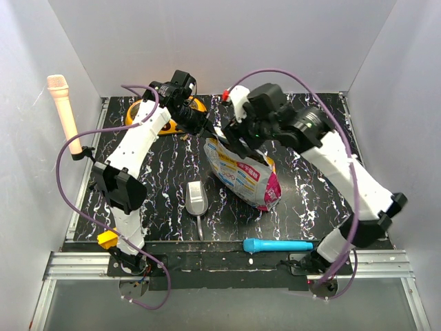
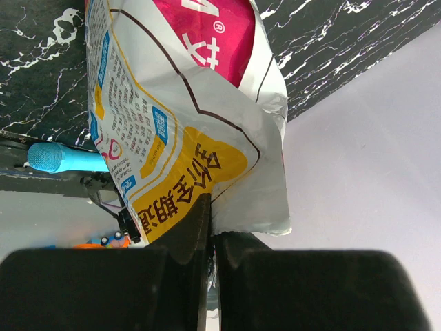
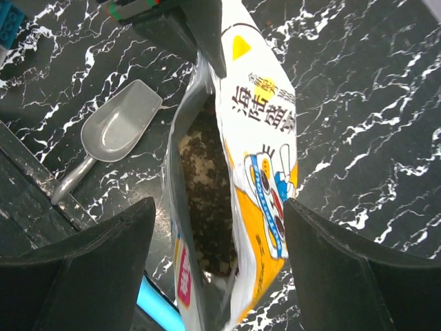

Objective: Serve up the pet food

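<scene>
The left gripper jaws pinch the pouch rim; the right gripper jaws gape astride it. The pet food lies inside, centre of the right wrist view. Best hold that pinch firm, mouth up.

Pouch lies on table, mouth end up at both grippers. Left gripper pinches the pouch's top edge. Right gripper sits over the mouth, one finger either side of it. Kibble is inside pouch, straight below right gripper. Scoop lies flat on table beside pouch, nearer the arm bases than left gripper (bowl end toward the gripper). Cylinder lies at table's near edge, past pouch's bottom end. Double bowl sits behind left gripper, partly hidden by arm.
</scene>
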Available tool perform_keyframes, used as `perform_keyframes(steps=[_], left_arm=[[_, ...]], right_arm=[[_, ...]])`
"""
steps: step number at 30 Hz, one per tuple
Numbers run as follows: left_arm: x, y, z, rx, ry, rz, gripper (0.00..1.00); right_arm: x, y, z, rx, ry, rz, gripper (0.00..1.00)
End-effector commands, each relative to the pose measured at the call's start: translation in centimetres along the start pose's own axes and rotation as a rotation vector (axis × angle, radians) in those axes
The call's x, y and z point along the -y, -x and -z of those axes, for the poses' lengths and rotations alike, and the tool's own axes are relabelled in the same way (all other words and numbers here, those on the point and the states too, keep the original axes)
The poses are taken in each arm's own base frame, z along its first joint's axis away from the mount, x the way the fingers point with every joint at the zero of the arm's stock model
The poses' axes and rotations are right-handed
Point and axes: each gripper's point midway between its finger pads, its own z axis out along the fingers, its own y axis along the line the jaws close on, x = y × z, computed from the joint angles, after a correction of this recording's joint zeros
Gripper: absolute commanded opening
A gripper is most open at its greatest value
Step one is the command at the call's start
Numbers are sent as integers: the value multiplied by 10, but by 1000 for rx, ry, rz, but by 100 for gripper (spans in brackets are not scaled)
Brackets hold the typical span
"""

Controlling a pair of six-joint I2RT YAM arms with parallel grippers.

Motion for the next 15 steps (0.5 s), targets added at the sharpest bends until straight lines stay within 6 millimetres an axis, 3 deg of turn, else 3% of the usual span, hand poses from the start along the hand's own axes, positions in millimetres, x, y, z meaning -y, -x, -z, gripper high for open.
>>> perform_keyframes(steps=[1,6,9,11,15], left_arm=[[9,10,39,77,-111,43,0],[13,10,36,64,-104,36,0],[16,7,39,51,-116,36,0],[17,7,40,49,-117,33,0],[19,7,39,43,-121,37,0]], right_arm=[[-8,15,-9,1,36,-9,81],[-27,21,-32,-12,104,34,80],[-24,10,-47,-63,62,51,81],[-18,2,-53,-98,2,74,81],[16,-7,-51,-142,-216,110,78]])
